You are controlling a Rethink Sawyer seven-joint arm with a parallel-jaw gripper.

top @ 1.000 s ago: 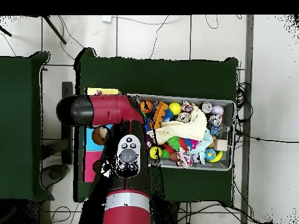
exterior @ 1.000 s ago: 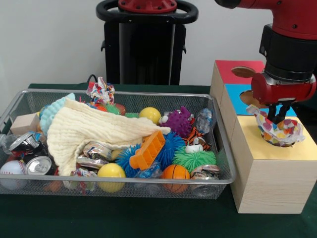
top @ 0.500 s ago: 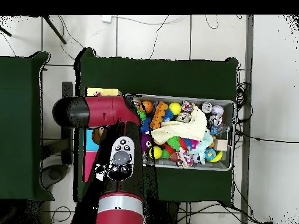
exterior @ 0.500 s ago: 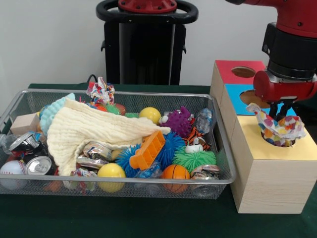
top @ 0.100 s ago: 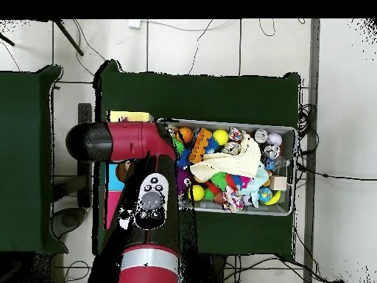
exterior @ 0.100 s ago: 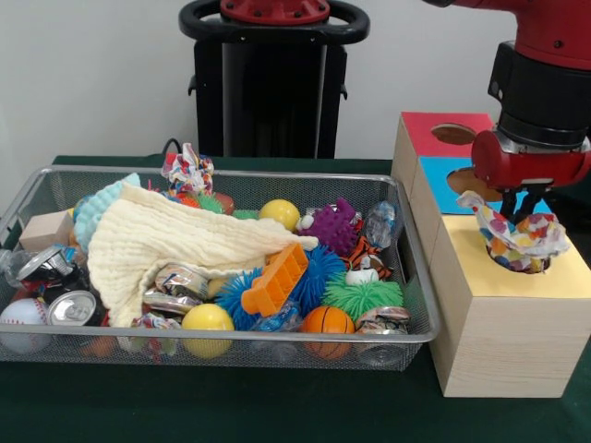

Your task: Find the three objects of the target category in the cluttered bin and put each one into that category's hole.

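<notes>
Hanging over the yellow box's hole (exterior @ 0.100 s ago: 531,265), the fingers (exterior @ 0.100 s ago: 519,209) pinch a crumpled paper wad (exterior @ 0.100 s ago: 515,242); it looks wider than the opening and may snag at the 3 o'clock rim.

Since a second ago the black-fingered gripper (exterior @ 0.100 s ago: 523,205) under the red wrist has risen a little and shifted toward three o'clock. The crumpled multicoloured patterned cloth (exterior @ 0.100 s ago: 517,238) has sagged lower over the round hole in the yellow-topped wooden box (exterior @ 0.100 s ago: 506,318), its twelve-o'clock flap drooping.
</notes>
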